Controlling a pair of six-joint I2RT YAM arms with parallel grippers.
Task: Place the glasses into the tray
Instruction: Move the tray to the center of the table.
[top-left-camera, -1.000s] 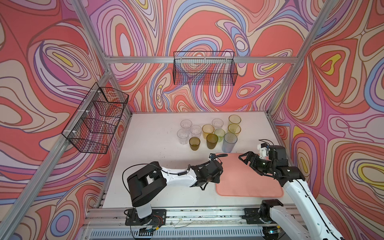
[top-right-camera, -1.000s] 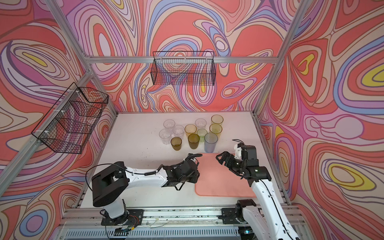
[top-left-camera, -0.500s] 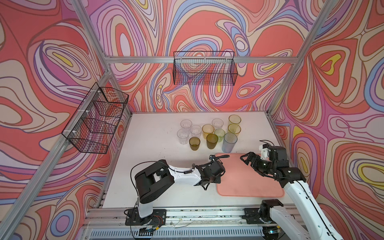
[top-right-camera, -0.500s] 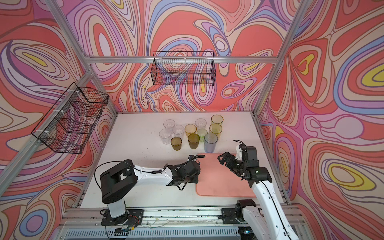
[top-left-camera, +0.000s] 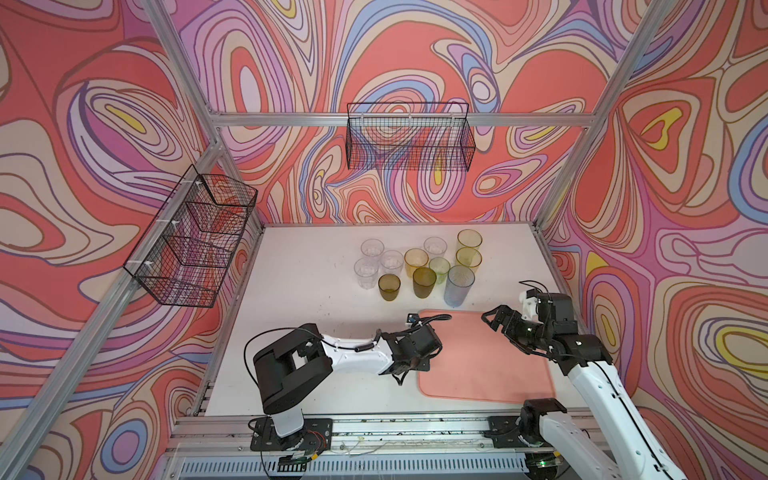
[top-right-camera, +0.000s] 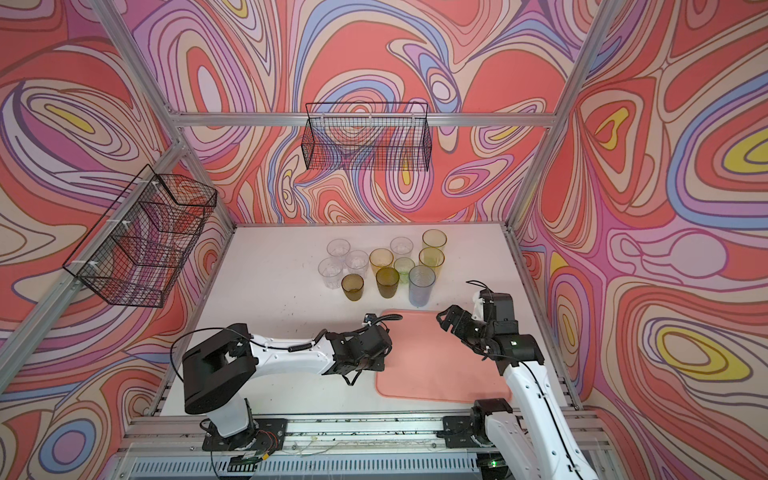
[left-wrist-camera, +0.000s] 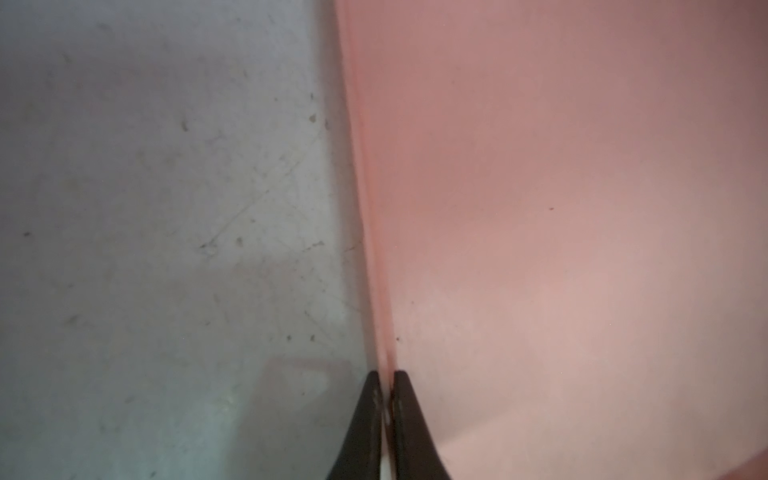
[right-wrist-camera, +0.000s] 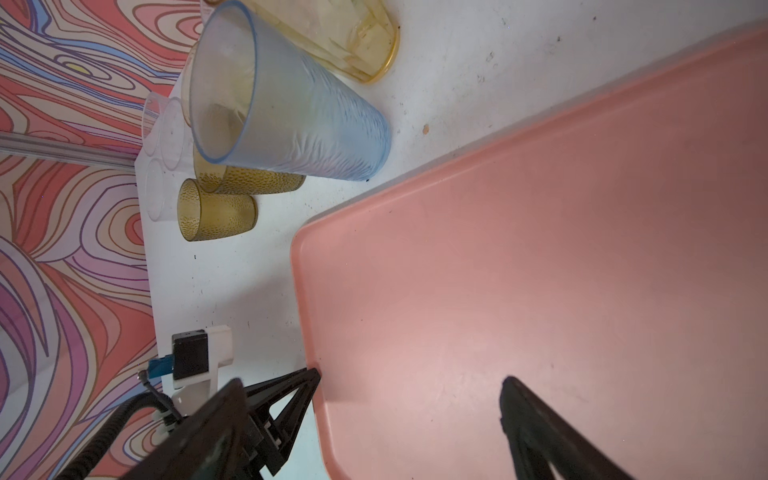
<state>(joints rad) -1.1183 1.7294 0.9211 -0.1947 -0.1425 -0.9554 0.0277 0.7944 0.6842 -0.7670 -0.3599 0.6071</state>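
Left wrist view: left gripper (left-wrist-camera: 385, 374) pinched shut on the rim of the salmon-pink tray (left-wrist-camera: 540, 208), at the edge on the left arm's side; the tray lies flat on the white counter (left-wrist-camera: 166, 208). In both top views, right gripper (top-left-camera: 493, 319) hangs over the tray's far right part, jaws spread wide, holding nothing. Eleven tumblers (top-left-camera: 417, 266) stand upright, clustered on the counter just behind the tray, the tall blue-grey tumbler (top-left-camera: 458, 286) nearest its far edge.

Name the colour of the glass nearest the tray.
The glass is pale blue, clearest in right wrist view.
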